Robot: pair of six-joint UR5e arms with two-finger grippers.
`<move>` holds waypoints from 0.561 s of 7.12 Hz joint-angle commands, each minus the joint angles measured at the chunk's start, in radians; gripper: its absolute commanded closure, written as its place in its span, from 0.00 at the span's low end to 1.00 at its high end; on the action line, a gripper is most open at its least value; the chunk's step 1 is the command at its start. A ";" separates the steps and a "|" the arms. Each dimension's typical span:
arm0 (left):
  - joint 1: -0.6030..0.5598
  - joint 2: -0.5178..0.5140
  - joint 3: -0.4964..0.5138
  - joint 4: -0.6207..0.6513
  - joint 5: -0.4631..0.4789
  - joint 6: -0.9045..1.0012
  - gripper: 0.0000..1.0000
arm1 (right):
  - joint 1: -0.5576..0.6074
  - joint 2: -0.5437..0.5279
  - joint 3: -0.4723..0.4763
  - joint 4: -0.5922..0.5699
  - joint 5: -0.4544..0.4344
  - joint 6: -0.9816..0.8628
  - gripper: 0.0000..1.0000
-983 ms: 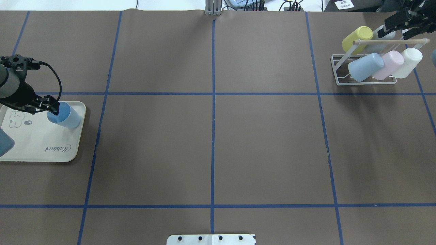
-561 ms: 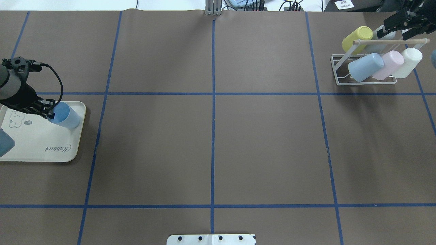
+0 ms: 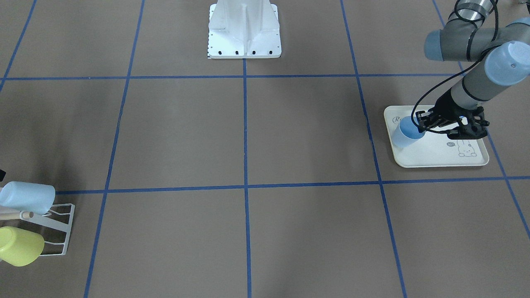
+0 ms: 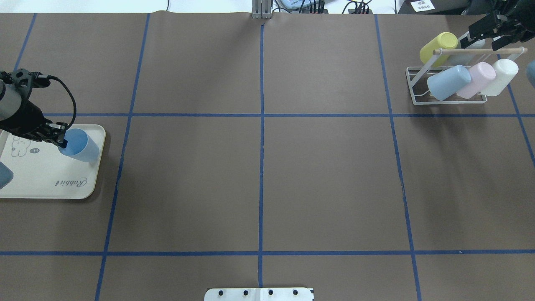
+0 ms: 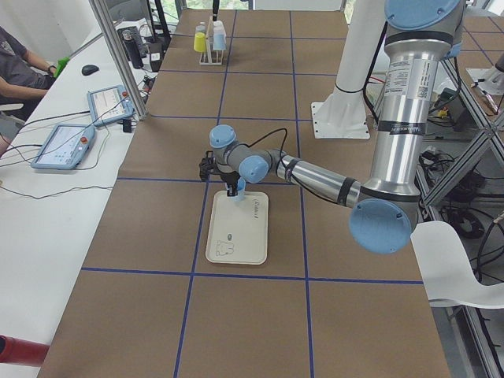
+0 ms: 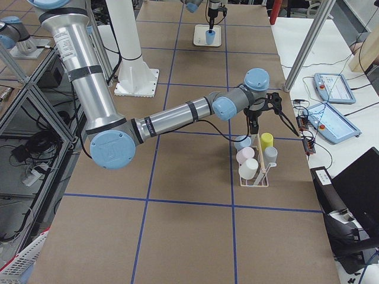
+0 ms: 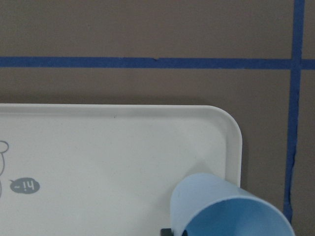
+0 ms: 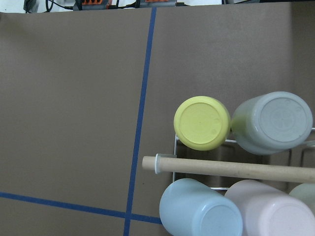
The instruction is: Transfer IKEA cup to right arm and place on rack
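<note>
Left claw (image 4: pixel 62 140) is clenched on the rim of the IKEA cup (image 4: pixel 81 146): one finger inside the mouth, the other outside. Cup is blue, mouth up, in the corner of the tray (image 4: pixel 50 184) that is far from the robot and on the rack side. Can't tell whether its base sits on the tray or is just clear of it. The left wrist view has the cup low in frame over that rounded tray corner, with only a sliver of black finger at the rim.

The tray is cream, with a rabbit print (image 4: pixel 20 146) on the side away from the cup.

The rack (image 4: pixel 449 101) is well apart from the tray, at the opposite end of the surface (image 4: pixel 259 167) and a bit further from the robot. It carries five inverted cups under and around the wooden rod (image 4: pixel 476 51): yellow cup (image 4: pixel 439 48), grey cup (image 8: pixel 273 123), light blue cup (image 4: pixel 447 82), pink cup (image 4: pixel 478 79) and white cup (image 4: pixel 499 77).

Right claw (image 4: pixel 489 33) is released, with nothing between its fingers. It hangs over the rack's far side, well apart from the tray.
</note>
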 commanded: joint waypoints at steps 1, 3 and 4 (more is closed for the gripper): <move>-0.028 -0.005 -0.137 0.163 -0.002 0.003 1.00 | -0.001 0.001 0.002 0.000 0.000 0.005 0.02; -0.036 -0.086 -0.250 0.343 0.006 -0.035 1.00 | -0.003 0.008 0.004 0.000 0.000 0.011 0.02; -0.030 -0.168 -0.247 0.348 0.008 -0.193 1.00 | -0.013 0.010 0.018 0.002 0.000 0.050 0.02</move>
